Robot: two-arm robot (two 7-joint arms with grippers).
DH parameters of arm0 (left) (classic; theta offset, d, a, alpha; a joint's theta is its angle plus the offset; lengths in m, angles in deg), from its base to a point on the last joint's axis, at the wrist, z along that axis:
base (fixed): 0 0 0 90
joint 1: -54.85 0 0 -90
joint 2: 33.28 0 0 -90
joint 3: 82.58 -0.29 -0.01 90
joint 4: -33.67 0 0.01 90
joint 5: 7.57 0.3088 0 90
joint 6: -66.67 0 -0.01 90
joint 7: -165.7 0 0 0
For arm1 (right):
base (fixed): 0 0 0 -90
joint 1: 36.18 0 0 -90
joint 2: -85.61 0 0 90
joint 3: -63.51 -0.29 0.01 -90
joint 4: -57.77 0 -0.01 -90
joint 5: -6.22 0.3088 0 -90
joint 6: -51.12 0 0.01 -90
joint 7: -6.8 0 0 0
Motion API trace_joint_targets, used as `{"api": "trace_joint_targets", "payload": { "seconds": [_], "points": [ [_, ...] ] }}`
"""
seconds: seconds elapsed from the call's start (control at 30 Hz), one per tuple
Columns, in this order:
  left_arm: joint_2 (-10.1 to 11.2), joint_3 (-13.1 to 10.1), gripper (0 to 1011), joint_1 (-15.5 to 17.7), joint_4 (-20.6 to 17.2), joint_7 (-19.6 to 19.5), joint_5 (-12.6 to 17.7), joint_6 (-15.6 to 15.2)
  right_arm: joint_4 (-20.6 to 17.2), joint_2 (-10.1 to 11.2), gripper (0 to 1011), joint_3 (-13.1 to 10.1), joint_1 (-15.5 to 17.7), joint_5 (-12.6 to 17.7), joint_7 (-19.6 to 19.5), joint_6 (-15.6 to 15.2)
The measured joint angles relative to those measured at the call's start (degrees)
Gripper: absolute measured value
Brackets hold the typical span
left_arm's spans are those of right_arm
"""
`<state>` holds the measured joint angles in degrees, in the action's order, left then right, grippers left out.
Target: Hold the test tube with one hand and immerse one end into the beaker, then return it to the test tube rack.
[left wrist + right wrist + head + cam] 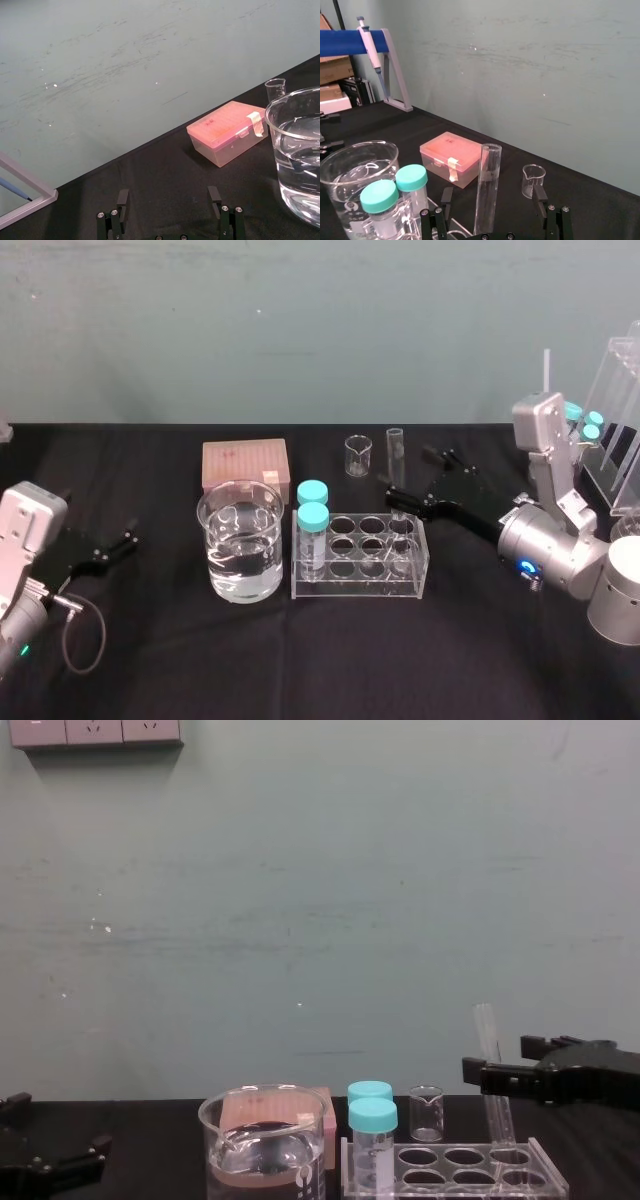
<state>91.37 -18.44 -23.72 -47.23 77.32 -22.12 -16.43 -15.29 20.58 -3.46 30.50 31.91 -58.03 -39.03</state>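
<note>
The test tube (395, 468) stands near upright in the test tube rack (355, 586), centre-right of the head view. It is straddled by the wide-open right gripper (409, 475), which grips nothing yet. The left gripper (122, 543) sits open and empty at lower left, much farther off.

1 test tube (395, 455); 2 beakers (240, 540) (358, 455); 1 rack (360, 588) w/ 2 vials (313, 532) (312, 492)

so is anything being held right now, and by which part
Nothing held: right gripper straddles the test tube in the test tube rack, fingers open, not touching; left gripper idle, open.
</note>
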Motion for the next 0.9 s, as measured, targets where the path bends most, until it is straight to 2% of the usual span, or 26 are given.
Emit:
{"api": "trace_joint_targets", "payload": {
  "seconds": [0.23,0.47,0.9],
  "points": [
    [0.0,0.0,1000,0.0,0.0,0.0,0.0,0.0,3.6,-2.0,1003,0.4,-2.5,-1.5,1.4,0.0],
    [0.0,0.0,1000,0.0,0.0,0.0,0.0,0.0,5.2,-3.2,1002,0.3,-3.5,-2.4,2.2,-0.3],
    [0.0,0.0,1000,0.0,0.0,0.0,0.0,0.0,5.8,-3.7,1002,0.1,-3.9,-3.3,2.3,-0.4]
  ]
}}
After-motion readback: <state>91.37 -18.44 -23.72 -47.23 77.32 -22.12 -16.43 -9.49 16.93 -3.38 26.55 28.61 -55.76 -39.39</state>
